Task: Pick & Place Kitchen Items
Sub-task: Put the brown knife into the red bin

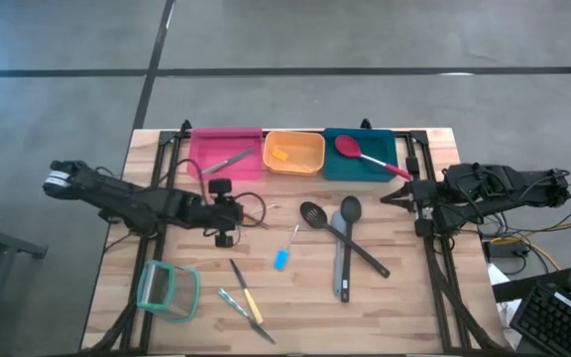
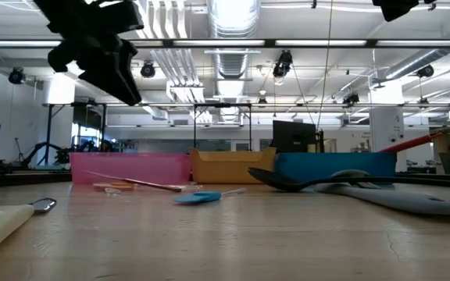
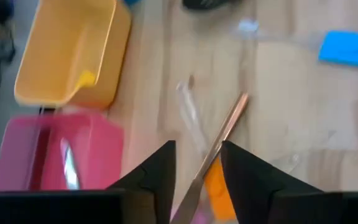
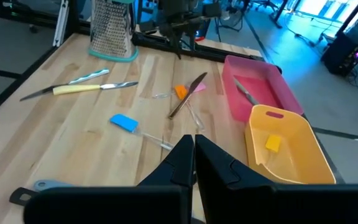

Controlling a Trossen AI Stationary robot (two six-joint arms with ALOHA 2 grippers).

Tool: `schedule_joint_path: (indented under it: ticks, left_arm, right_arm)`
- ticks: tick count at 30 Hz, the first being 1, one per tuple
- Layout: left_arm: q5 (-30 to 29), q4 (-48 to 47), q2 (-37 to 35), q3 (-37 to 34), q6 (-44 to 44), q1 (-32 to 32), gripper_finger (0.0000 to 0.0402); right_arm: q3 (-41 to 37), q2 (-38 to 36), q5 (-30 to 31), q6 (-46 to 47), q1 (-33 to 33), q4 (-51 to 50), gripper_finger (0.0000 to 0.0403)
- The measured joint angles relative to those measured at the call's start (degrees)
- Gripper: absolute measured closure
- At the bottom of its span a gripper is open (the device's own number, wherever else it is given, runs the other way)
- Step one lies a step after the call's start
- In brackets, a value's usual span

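- High view: recorded left gripper (image 1: 228,215) over the table (image 1: 404,288) in front of the pink bin (image 1: 206,149); right gripper (image 1: 397,195) at the right edge, beside the teal bin (image 1: 380,144).
- Logged pink bin with one slim knife (image 1: 231,159) inside; orange bin (image 1: 303,149) with a small yellow piece (image 1: 278,154); teal bin with a red spoon (image 1: 365,157), handle poking over its rim toward the right gripper.
- Noted loose on the table: black slotted spoon (image 1: 315,213), black spoon (image 1: 350,208), grey spatula (image 1: 340,268), small blue spatula (image 1: 282,260), yellow-handled knife (image 1: 248,295), teal-rimmed metal grater (image 1: 167,290) near the front left corner.
- Could not make out a brown-handled knife here; hidden by the left gripper.
- Low view: showed left gripper well above the tabletop, touching nothing; brown-handled knife resting across a small orange spatula below, in front of the pink bin.
- Left wrist view: showed fingers (image 3: 160,171) spread apart, nothing between them, brown-handled knife lying across the orange spatula straight beneath the gap.
- Right wrist view: showed right fingers (image 4: 179,158) pressed together, empty; same knife seen lying just beside the pink bin, under the far left gripper.
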Motion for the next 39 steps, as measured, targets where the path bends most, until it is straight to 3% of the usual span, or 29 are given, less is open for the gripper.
schedule_joint_path:
  ticks: [4, 7, 10, 18, 28, 39]
  left_arm:
    - [1.11, -10.25, 3.67, 5.36, -2.85, 2.97, 0.0241]
    - [5.88, -12.78, 5.77, 6.69, -2.8, 6.1, 0.0231]
    - [9.83, -12.9, 7.46, 6.46, 0.33, 9.08, 0.0228]
    - [12.27, -14.87, 12.06, 6.1, 4.45, 14.97, 0.0227]
    - [16.44, -14.78, 18.88, 6.07, 6.93, 16.42, 0.0227]
    - [16.37, -13.84, 24.54, 6.53, 10.37, 18.46, 0.0227]
  right_arm:
    - [0.0, 0.0, -0.02, 0.94, 0.0, 0.0, 0.0394]
    - [-0.06, 0.0, -0.01, 0.9, 0.0, 0.0, 0.0394]
    - [-0.11, 0.0, -0.02, 0.9, 0.0, -0.02, 0.0394]
    - [-0.72, 0.0, -0.02, 0.9, 0.0, -0.03, 0.0394]
    - [-1.07, 0.0, 0.0, 0.88, 0.0, 0.0, 0.0394]
    - [-1.07, 0.0, 0.02, 0.05, 0.0, 0.0, 0.0394]
